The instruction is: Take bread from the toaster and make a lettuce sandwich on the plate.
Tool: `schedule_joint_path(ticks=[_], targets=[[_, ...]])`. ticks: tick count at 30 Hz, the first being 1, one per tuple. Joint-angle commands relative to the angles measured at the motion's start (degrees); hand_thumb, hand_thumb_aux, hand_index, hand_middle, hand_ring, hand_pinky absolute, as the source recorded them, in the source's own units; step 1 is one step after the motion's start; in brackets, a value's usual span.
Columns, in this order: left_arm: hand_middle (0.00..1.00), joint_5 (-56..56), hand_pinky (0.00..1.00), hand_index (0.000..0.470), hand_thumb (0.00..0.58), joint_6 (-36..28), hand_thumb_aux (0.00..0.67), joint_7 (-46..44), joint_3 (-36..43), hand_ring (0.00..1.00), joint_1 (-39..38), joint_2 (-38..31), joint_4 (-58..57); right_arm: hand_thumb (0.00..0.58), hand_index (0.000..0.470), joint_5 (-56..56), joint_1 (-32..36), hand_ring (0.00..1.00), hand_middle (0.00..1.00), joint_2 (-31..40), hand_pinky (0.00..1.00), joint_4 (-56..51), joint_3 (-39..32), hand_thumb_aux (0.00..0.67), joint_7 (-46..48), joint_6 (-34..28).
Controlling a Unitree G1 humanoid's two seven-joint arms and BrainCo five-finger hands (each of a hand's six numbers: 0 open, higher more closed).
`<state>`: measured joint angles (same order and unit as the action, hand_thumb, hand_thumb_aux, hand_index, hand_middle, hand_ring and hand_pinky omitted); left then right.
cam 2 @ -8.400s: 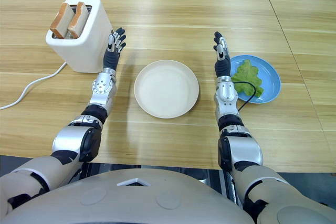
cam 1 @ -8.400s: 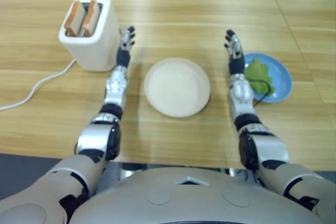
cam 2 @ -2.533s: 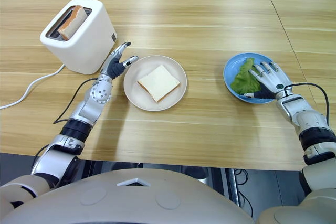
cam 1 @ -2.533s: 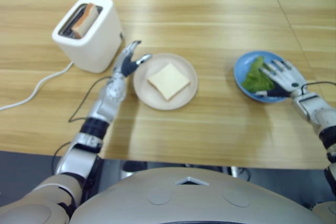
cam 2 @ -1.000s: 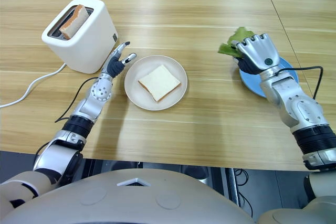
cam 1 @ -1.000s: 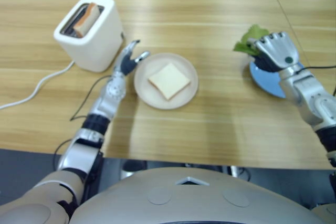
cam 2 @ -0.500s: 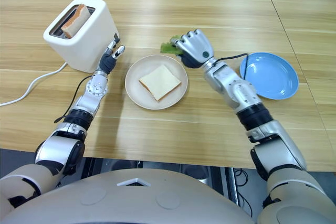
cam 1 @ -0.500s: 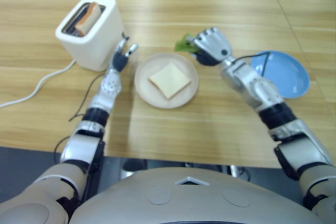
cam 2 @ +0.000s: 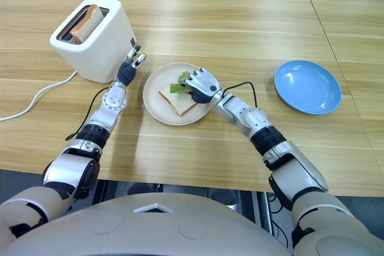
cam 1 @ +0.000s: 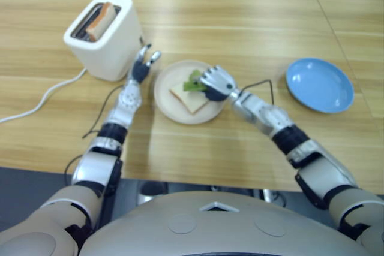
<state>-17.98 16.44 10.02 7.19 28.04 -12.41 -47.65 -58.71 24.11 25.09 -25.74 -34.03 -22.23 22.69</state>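
Right eye view: the right robot hand (cam 2: 201,84) is closed around a crinkled green lettuce leaf (cam 2: 178,87) over a square white bread slice (cam 2: 175,99) on the round cream plate (cam 2: 157,111). The left robot hand (cam 2: 128,67) rests beside the white toaster (cam 2: 90,43), fingers straight, empty; a toasted bread slice (cam 2: 86,16) stands in its slot. The leaf looks light, limp and tearable, best pinched gently at its edge. Left eye view offers the same scene from slightly aside, adding nothing new.
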Motion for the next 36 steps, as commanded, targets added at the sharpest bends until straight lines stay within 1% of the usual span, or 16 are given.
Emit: schedule_joint_path(ticks=[1, 4, 5, 6, 7, 8, 9, 13, 17, 20, 23, 26, 28, 31, 34, 36], targets=[[0.0, -0.4, 0.0, 0.0, 0.0, -0.1, 0.0, 0.3, 0.6, 0.0, 0.4, 0.5, -1.7, 0.58, 0.46, 0.3, -0.9, 1.0, 1.0, -0.2, 1.0, 2.5, -0.9, 0.67, 1.6, 0.6], [0.0, -0.5, 0.0, 0.0, 0.0, 0.0, 0.0, 0.4, 0.7, 0.0, 0.5, 0.5, -2.2, 0.58, 0.46, 0.0, -1.4, 1.0, 1.0, -0.2, 1.0, 3.6, -0.7, 0.67, 1.9, 0.5], [0.0, -0.5, 0.0, 0.0, 0.0, 0.0, 0.0, 0.4, 0.7, 0.0, 0.5, 0.5, -2.3, 0.58, 0.46, -0.3, -1.4, 0.47, 0.47, -0.3, 0.47, 3.3, -0.9, 0.67, 2.5, 0.0], [0.0, -0.6, 0.0, 0.0, 0.0, 0.1, 0.0, 0.4, 0.7, 0.0, 0.5, 0.5, -2.4, 0.545, 0.346, -0.1, -1.4, 0.0, 0.0, -0.5, 0.0, 2.7, -1.0, 0.504, 3.0, 0.0], [0.0, -0.6, 0.0, 0.0, 0.0, 0.1, 0.0, 0.4, 0.7, 0.0, 0.6, 0.5, -2.4, 0.458, 0.249, 0.1, -1.4, 0.0, 0.0, -0.6, 0.0, 1.9, -1.0, 0.363, 3.5, -0.1], [0.0, -0.6, 0.0, 0.0, 0.0, 0.1, 0.0, 0.3, 0.7, 0.0, 0.6, 0.5, -2.4, 0.079, 0.032, 0.2, -1.5, 0.0, 0.0, -0.6, 0.0, 1.3, -1.0, 0.047, 4.2, -0.5], [0.0, -0.6, 0.0, 0.0, 0.0, 0.1, 0.0, 0.3, 0.8, 0.0, 0.6, 0.6, -2.4, 0.0, 0.0, 0.3, -1.6, 0.0, 0.0, -0.6, 0.0, 0.5, -1.1, 0.0, 4.8, -0.6], [0.0, -0.6, 0.0, 0.0, 0.0, 0.0, 0.0, 0.2, 0.8, 0.0, 0.4, 0.5, -2.3, 0.0, 0.0, 1.2, -2.6, 0.0, 0.0, 0.1, 0.0, -0.3, -0.3, 0.0, 5.9, -0.7], [0.0, -0.5, 0.0, 0.0, 0.0, 0.0, 0.0, 0.3, 0.7, 0.0, 0.1, 0.2, -1.8, 0.0, 0.0, 2.6, -4.2, 0.0, 0.0, 2.2, 0.0, 3.9, 1.8, 0.0, 6.9, -0.8], [0.0, -0.6, 0.0, 0.0, 0.0, 0.0, 0.0, 0.4, 0.6, 0.0, 0.0, -0.1, -1.2, 0.0, 0.0, 4.2, -6.1, 0.0, 0.0, 4.6, 0.0, 9.7, 4.2, 0.0, 7.9, -1.0], [0.0, -1.5, 0.0, 0.0, 0.0, 0.2, 0.0, 1.7, 0.6, 0.0, -0.6, -0.8, 0.9, 0.0, 0.0, 6.6, -8.7, 0.0, 0.0, 7.8, 0.0, 19.1, 9.0, 0.0, 9.0, -1.2], [0.0, -2.7, 0.0, 0.0, 0.0, 1.1, 0.0, 3.9, 0.4, 0.0, -1.8, -1.9, 5.3, 0.0, 0.0, 8.9, -10.3, 0.0, 0.0, 9.6, 0.0, 25.7, 13.6, 0.0, 10.1, -2.0], [0.0, -4.7, 0.0, 0.0, 0.0, 1.8, 0.0, 7.0, -0.2, 0.0, -3.4, -3.0, 11.4, 0.0, 0.0, 10.4, -11.1, 0.0, 0.0, 10.2, 0.0, 29.1, 17.1, 0.0, 10.5, -3.0], [0.0, -10.4, 0.0, 0.0, 0.0, 0.9, 0.0, 13.2, -2.5, 0.0, -7.3, -5.5, 26.5, 0.0, 0.0, 13.3, -11.9, 0.0, 0.0, 10.0, 0.0, 31.9, 22.0, 0.0, 10.6, -4.0], [0.0, -16.0, 0.0, 0.0, 0.0, -2.3, 0.0, 15.5, -6.0, 0.0, -11.2, -7.4, 43.2, 0.0, 0.0, 16.5, -12.6, 0.0, 0.0, 8.5, 0.0, 31.3, 25.1, 0.0, 10.0, -4.3], [0.0, -19.1, 0.0, 0.0, 0.0, -6.7, 0.0, 14.6, -7.9, 0.0, -12.0, -8.6, 49.4, 0.0, 0.0, 18.7, -13.0, 0.0, 0.0, 7.1, 0.0, 29.2, 26.0, 0.0, 9.8, -4.0]])
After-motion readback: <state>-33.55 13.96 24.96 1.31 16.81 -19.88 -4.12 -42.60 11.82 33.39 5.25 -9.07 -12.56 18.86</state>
